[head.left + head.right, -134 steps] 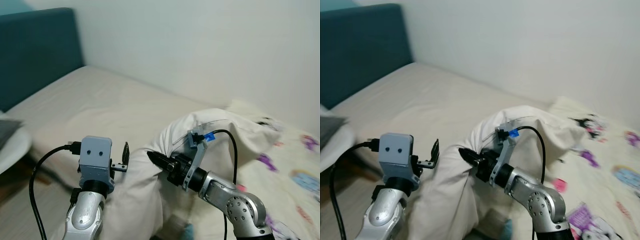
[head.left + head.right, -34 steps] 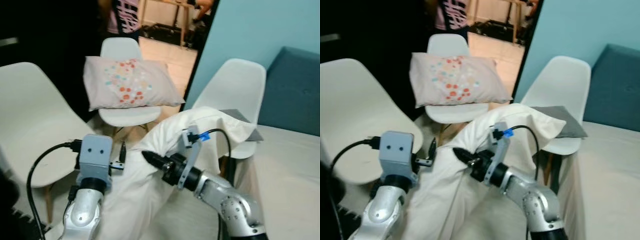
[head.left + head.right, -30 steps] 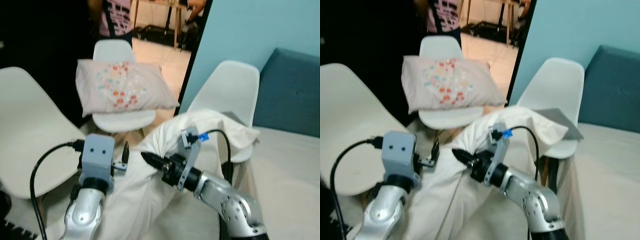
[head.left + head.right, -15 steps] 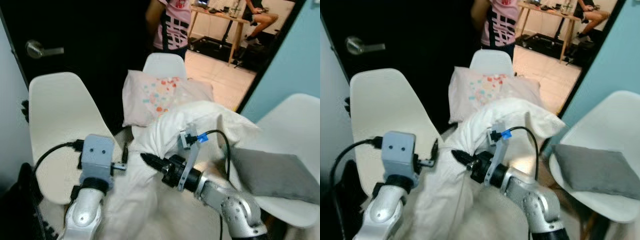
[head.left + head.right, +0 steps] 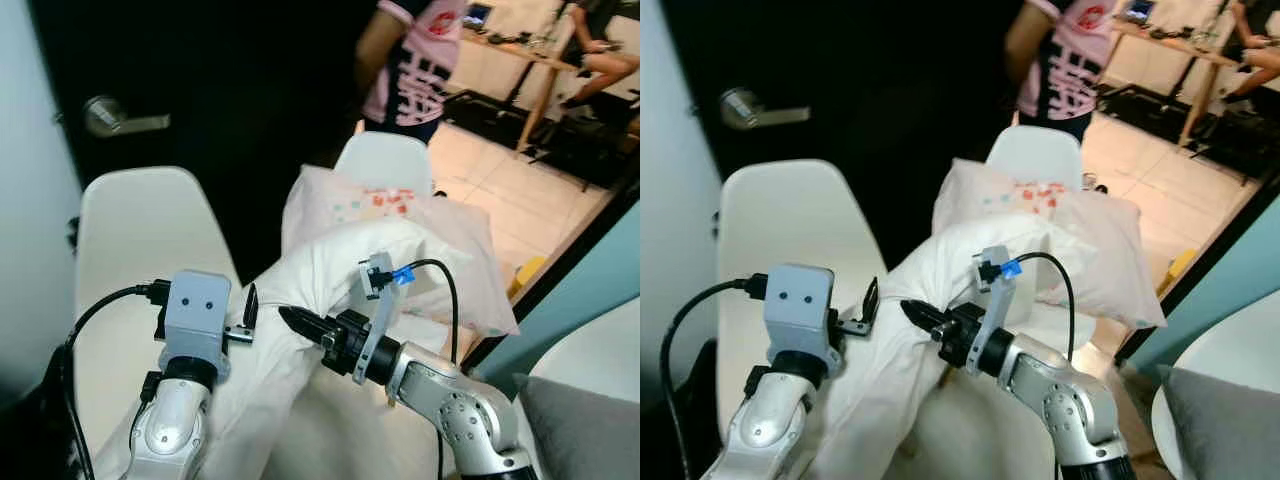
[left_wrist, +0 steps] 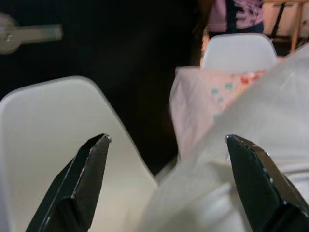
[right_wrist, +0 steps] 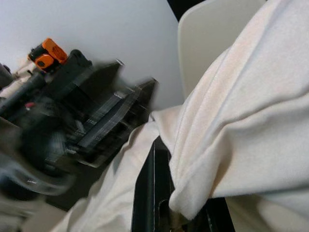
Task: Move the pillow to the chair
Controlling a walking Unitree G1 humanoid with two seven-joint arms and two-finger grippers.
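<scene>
1. Against the view half a second back, the whole scene has slid: the dark door with its lever handle (image 5: 120, 118) sits more central, the grey cushion (image 5: 585, 428) has dropped to the right edge, and the person (image 5: 420, 60) in the pink top stands farther to the right. That is the camera turning. The white pillow (image 5: 300, 330) keeps its place between the two arms.
2. The white pillow hangs in front of the robot, bunched, its long axis running from low at the robot's left up toward the far right, where its top overlaps the dotted pillow (image 5: 455, 255) lying on the far chair (image 5: 385, 160). It rests on no chair; the near chair (image 5: 140, 260) stands to its left.
3. The right gripper (image 5: 300, 325) has its fingers closed on a fold of the white pillow. The left gripper (image 6: 166, 179) stands wide open, with cloth against one finger.
4. I can read no writing; the print on the person's top is illegible.
</scene>
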